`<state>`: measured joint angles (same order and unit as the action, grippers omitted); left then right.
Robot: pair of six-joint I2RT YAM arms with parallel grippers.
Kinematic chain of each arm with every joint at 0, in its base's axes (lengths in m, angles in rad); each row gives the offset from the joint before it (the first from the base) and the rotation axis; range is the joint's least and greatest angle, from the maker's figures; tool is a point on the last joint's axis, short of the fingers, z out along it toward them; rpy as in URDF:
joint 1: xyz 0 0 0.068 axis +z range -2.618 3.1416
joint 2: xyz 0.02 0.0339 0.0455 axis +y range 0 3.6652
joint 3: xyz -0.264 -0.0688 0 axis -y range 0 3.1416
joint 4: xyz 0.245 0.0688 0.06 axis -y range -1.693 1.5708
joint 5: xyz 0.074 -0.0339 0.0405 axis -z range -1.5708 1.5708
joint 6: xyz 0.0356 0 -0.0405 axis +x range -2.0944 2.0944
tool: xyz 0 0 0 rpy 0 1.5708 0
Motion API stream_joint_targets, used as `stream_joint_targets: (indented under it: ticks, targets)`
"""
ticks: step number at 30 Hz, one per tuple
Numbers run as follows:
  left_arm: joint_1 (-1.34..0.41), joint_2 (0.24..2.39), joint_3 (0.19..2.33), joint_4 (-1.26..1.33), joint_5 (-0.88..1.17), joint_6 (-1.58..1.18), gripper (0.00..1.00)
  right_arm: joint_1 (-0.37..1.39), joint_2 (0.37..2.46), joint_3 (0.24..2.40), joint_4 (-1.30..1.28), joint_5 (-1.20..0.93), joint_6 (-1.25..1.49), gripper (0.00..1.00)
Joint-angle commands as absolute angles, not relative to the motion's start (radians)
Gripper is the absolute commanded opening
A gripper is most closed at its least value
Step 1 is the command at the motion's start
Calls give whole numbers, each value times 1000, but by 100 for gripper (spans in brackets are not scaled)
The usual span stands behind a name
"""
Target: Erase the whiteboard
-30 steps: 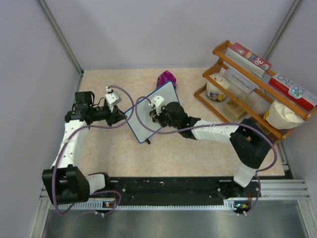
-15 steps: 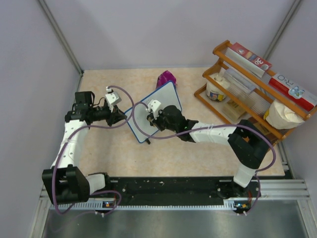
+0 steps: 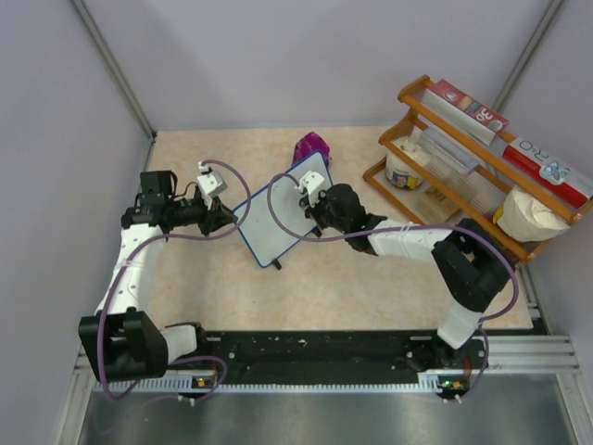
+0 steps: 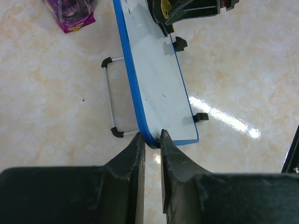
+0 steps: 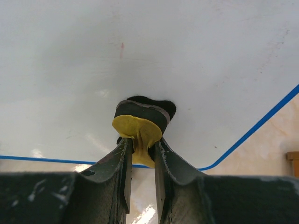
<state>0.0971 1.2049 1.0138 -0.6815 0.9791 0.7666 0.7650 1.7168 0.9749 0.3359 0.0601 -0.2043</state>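
1. Whiteboard point(image 3: 274, 228) stands propped at a tilt mid-table in the top view, between the two arms. The left gripper point(image 3: 223, 219) pinches its near-left corner and the right gripper point(image 3: 309, 202) leans on the white face. My worry is that a hard push on the far half swings the board around that single pinched corner, or tips it back toward the purple packet point(image 3: 311, 146).
2. Left wrist view: the jaws are clamped on the blue frame right at the rounded corner, which is a pretty small bite. If that slips, the board probably skids on its black feet point(image 4: 201, 116) or folds onto the wire stand point(image 4: 110, 98). There are also a few faint dark specks on the face that are easy to skip.
3. Right wrist view: the fingers are squeezed tight on the yellow-and-black eraser point(image 5: 140, 122), black pad against the board. The eraser looks squashed, so it could twist or pop out mid-stroke. It's also close to the lower blue edge, so a swipe might run off the frame. The small red mark point(image 5: 122, 48) above it isn't wiped yet.
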Motion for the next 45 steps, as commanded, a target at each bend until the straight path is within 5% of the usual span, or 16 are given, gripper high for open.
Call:
stream_joint_targets:
  ticks: [1,24,45]
  targets:
    - [92,1213,1031,-698,959,839,0,738,1678,976,416,92,-230,0]
    - [91,1204,1029,-706,957,848,0,615,1690,1109,328,26,-206,0]
    - [92,1203,1026,-704,959,842,0,867,1701,1244,172,12,-123,0]
